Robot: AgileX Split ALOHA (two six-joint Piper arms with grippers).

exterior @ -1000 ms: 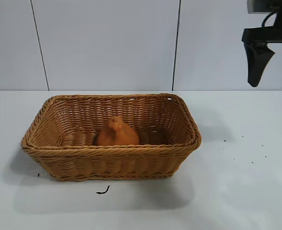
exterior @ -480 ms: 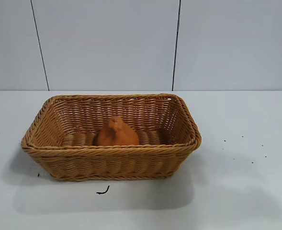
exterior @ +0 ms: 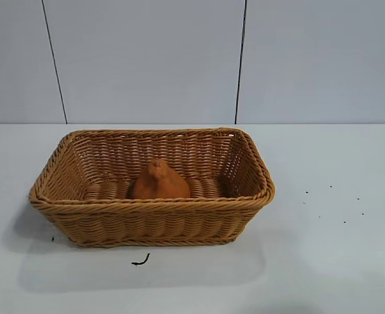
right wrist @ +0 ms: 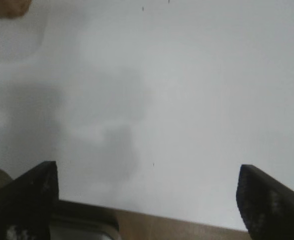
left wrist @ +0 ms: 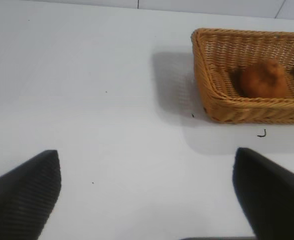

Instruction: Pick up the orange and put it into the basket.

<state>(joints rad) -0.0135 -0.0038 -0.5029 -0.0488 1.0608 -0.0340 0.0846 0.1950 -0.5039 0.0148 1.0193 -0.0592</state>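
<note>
White table (exterior: 329,261) bears the basket (exterior: 153,226), with the orange (exterior: 158,182) resting inside. Both grippers (left wrist: 147,200) (right wrist: 147,200) gape wide, empty; best keep them clear.

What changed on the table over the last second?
The right arm, a second ago at the exterior view's upper right, has withdrawn out of that view. The knobbed matte orange fruit still sits inside the tan woven wicker basket; neither moved.
</note>
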